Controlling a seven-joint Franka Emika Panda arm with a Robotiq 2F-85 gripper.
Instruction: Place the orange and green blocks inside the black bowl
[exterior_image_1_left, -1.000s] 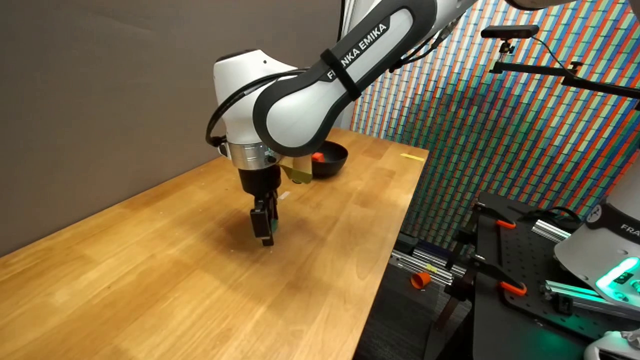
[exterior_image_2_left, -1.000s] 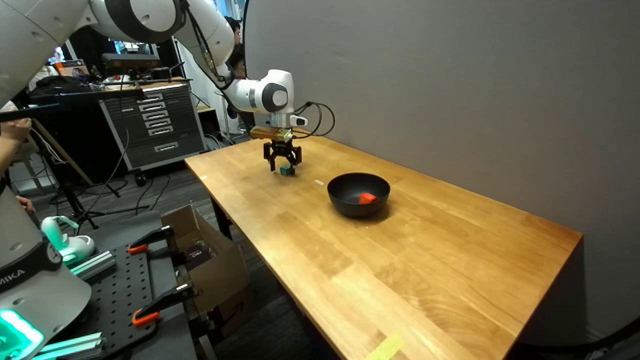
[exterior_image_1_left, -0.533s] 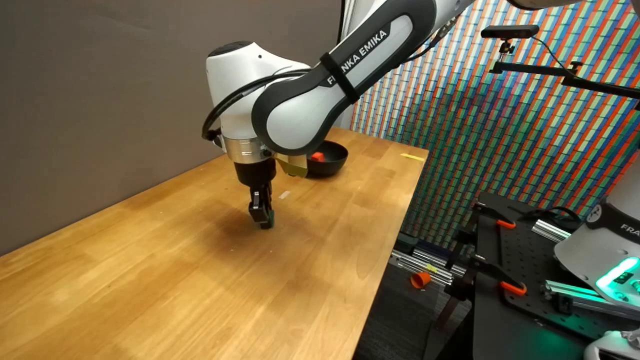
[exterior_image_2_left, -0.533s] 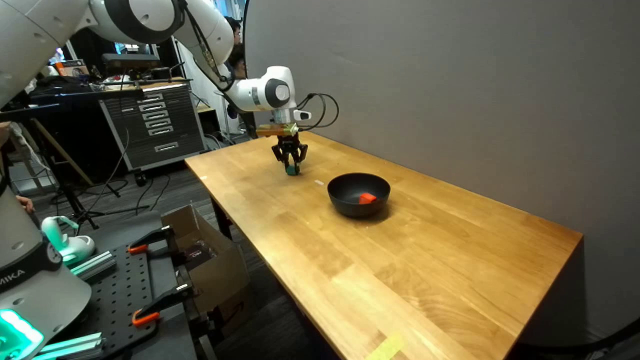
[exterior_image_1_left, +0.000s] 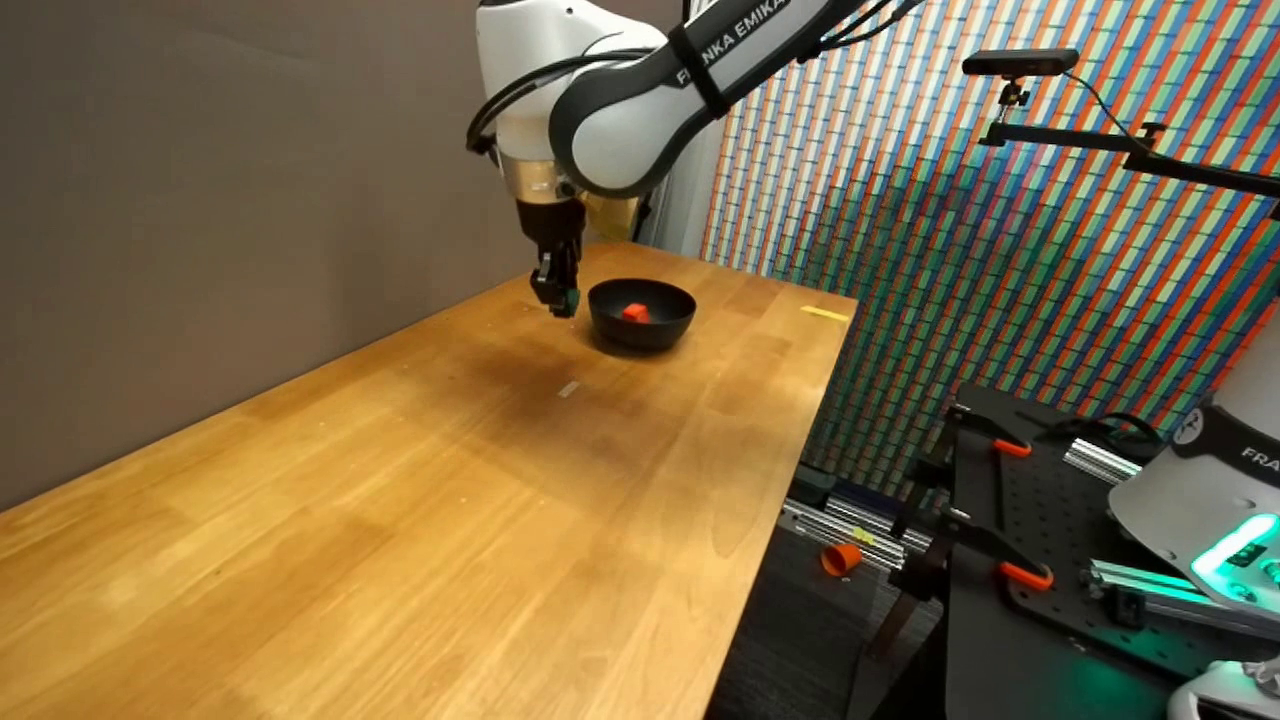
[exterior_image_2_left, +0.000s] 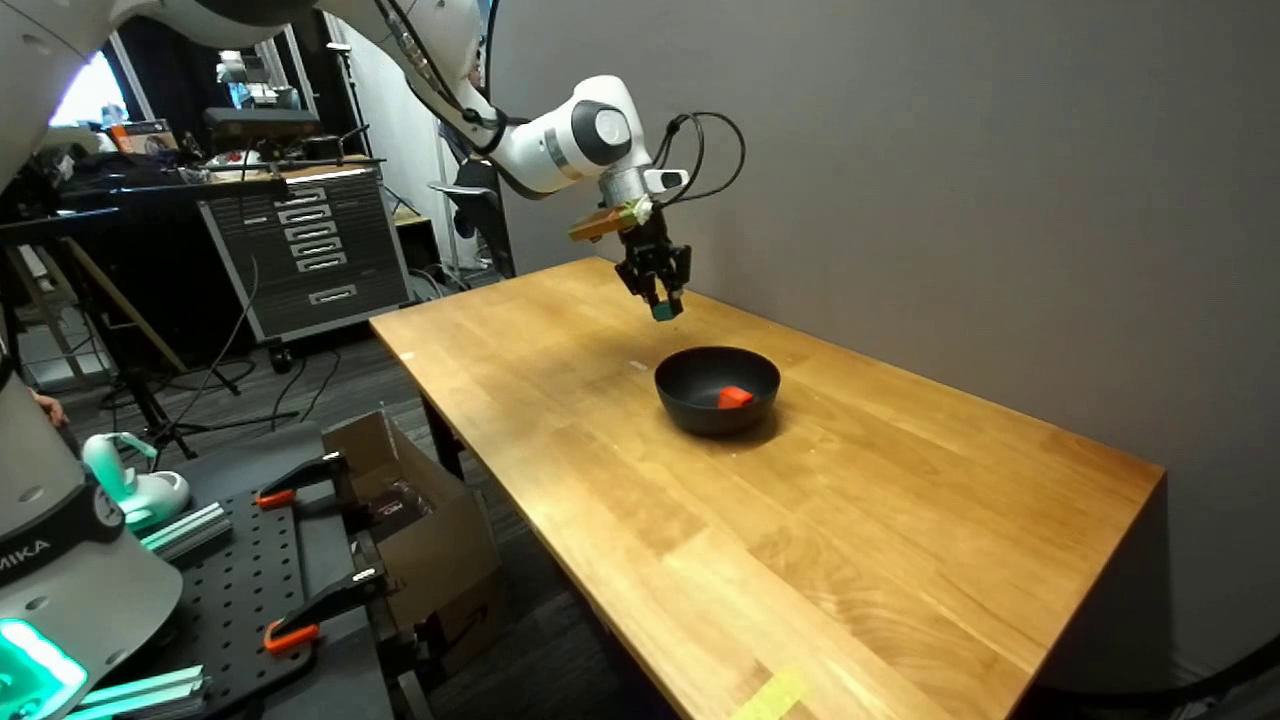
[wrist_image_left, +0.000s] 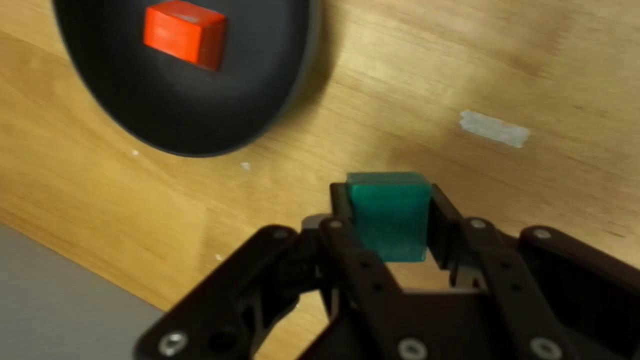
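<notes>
The orange block (wrist_image_left: 175, 32) lies inside the black bowl (exterior_image_2_left: 700, 415), which stands upright on the table in both exterior views. Held in the air is the green block (wrist_image_left: 392, 220), pinched from both sides between the black finger pads (wrist_image_left: 341, 200) in the wrist view. My gripper (exterior_image_2_left: 665, 303) is shut on it and points down, slightly tilted, above the tabletop. The block hangs outside the bowl's rim, apart from it, higher and on the side nearer the pale tape strip. In an exterior view the gripper (exterior_image_1_left: 560, 298) partly hides the green block.
A grey wall (exterior_image_2_left: 900, 220) borders the table's (exterior_image_2_left: 620, 470) long far side, close behind the gripper. A short pale tape strip (wrist_image_left: 494, 129) is stuck on the wood near the bowl. Yellow tape (exterior_image_2_left: 775, 693) marks one table end.
The gripper stood open around the green block on the table a second ago. It has shut on the block, lifted it and carried it toward the bowl. Bowl and orange block have not moved.
</notes>
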